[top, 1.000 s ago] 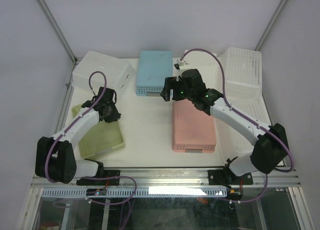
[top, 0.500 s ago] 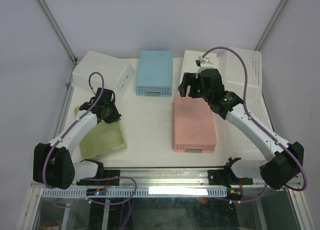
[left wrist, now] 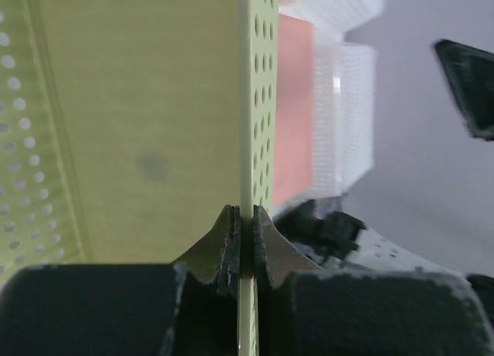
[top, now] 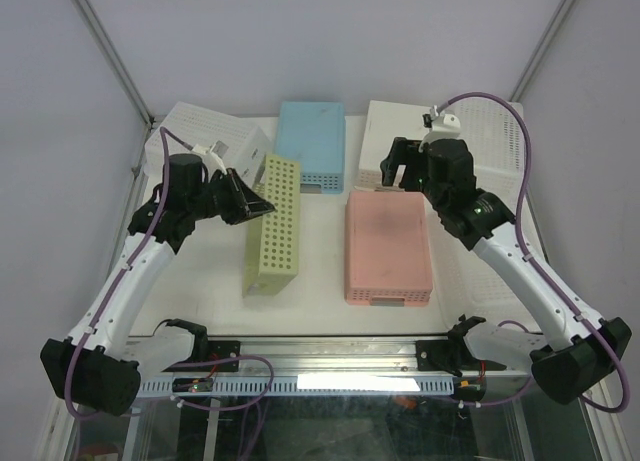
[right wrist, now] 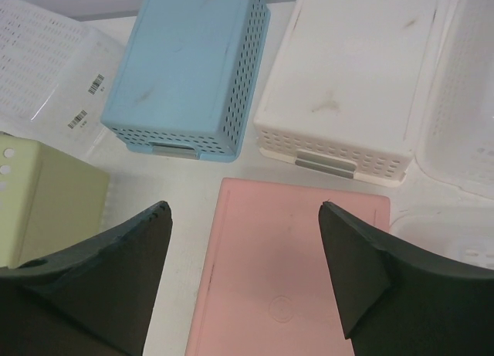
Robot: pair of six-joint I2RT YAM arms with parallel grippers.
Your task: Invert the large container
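Note:
The green perforated container stands tipped on its long side at centre-left of the table, with a perforated wall facing up. My left gripper is shut on its raised rim. The left wrist view shows the thin green wall pinched between the jaws, with the container's inside to the left. My right gripper is open and empty above the far edge of the upside-down pink container. In the right wrist view its gripper hovers over the pink base, and the green container shows at the left.
An upside-down blue container and a white one lie at the back; both show in the right wrist view. A white basket sits at the back left, and larger white baskets line the right side.
My left gripper has lifted the green container's rim and swung it right, tipping it from flat onto its side. My right arm has moved right and back, from near the blue container.

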